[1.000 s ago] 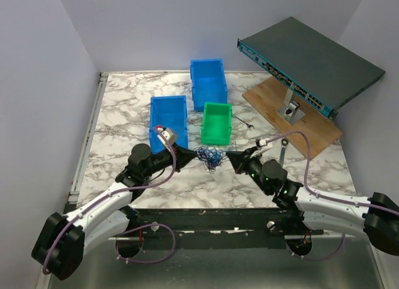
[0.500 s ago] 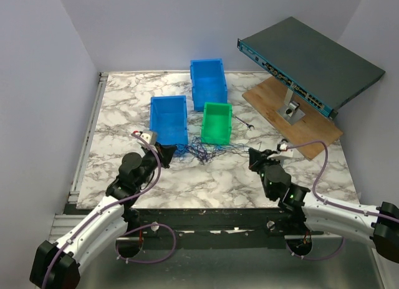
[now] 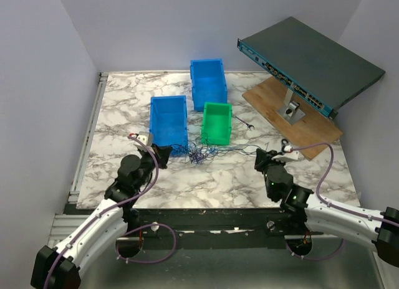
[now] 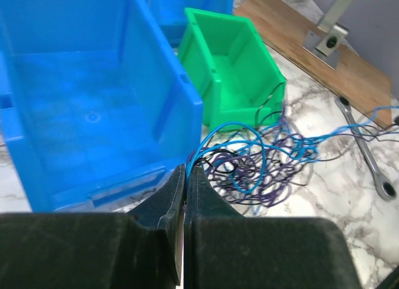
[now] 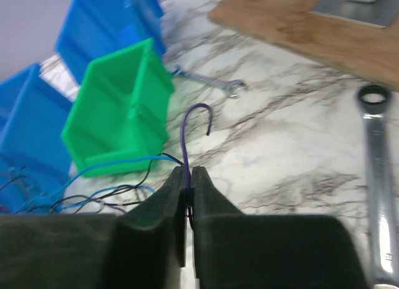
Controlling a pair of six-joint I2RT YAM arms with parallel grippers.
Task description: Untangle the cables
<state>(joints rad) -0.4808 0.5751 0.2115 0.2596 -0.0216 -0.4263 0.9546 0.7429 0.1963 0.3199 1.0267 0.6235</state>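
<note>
Marble counter with tangled cables at 6 o'clock of the green bin. At the tangle's 9 o'clock the left hand is clenched on them; at 3 o'clock the right hand likewise.

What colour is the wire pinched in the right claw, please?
Purple; the wire curls up from the right claw, clearest in the right wrist view.

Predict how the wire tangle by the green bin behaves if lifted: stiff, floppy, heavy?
Probably floppy and light: the wire tangle is thin strands in loose loops. Likely to drag as one clump, since loops interlock. The purple strand holds a curl, perhaps springy.
</note>
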